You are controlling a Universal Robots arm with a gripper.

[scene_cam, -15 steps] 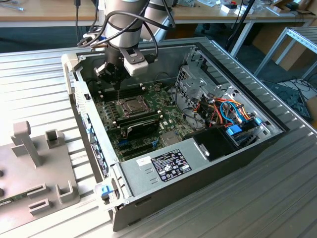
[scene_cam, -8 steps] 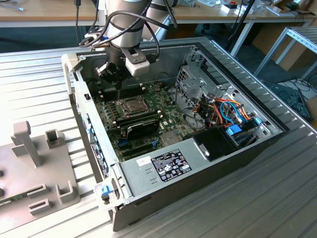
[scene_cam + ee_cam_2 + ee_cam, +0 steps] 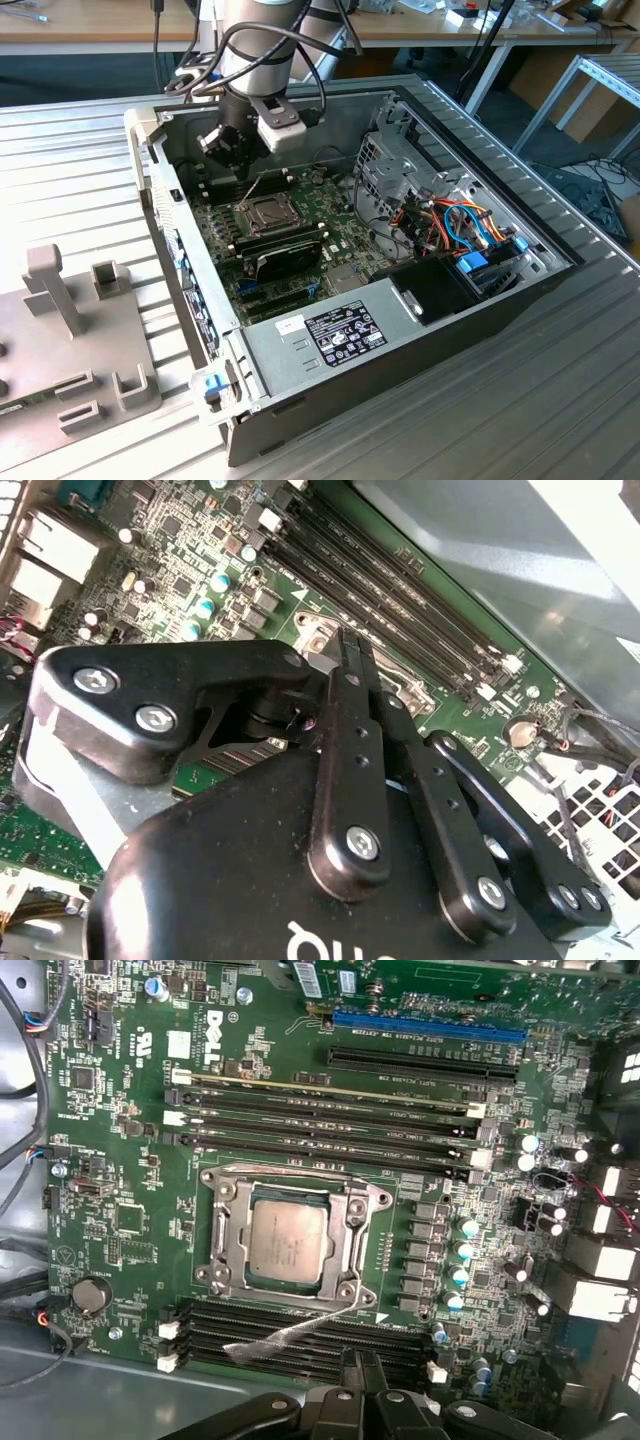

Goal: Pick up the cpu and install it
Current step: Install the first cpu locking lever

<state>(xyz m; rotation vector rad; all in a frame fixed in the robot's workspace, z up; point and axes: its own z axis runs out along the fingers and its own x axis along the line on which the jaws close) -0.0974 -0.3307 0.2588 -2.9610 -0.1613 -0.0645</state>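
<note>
First wrist view | cpu in socket | pincer mostly cut off

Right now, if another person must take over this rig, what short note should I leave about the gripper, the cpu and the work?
Gripper: jaws shut, holding nothing, over the memory slots beside the socket.
Cpu: lies flat inside the socket, silver top up, on the motherboard.
Done: cpu is placed in the socket.
Left: the socket frame is not latched yet.
</note>
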